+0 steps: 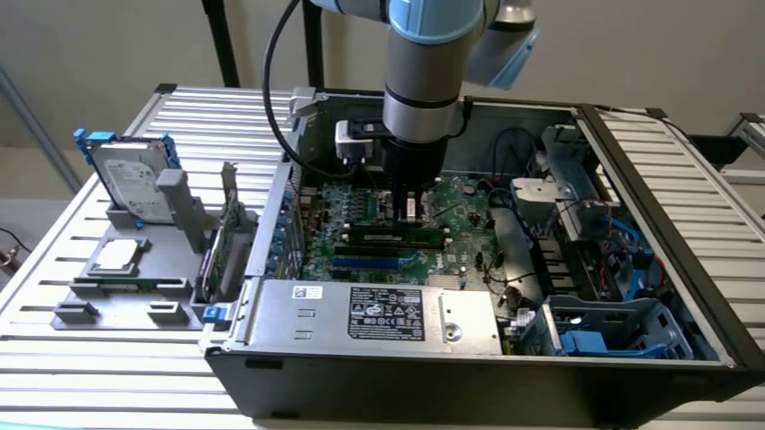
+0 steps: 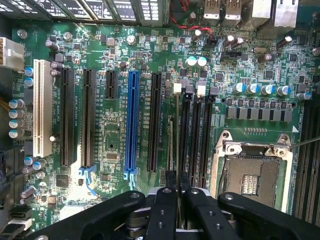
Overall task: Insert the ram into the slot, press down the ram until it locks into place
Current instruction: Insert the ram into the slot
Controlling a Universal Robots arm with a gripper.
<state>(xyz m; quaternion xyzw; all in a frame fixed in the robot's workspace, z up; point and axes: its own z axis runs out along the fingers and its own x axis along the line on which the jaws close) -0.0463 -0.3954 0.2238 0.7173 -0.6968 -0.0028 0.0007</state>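
The robot arm (image 1: 421, 81) reaches straight down into the open computer case (image 1: 478, 385), its gripper (image 1: 407, 213) held vertical over the motherboard (image 1: 467, 202). The jaws are pinched close on the upper edge of the ram (image 1: 389, 236). The ram stands on edge along the slot (image 2: 176, 90), just beside identical black sockets (image 2: 196, 135).

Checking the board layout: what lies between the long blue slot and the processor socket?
In the wrist view: a long black expansion slot, then the ram seen edge-on, then the black memory sockets.
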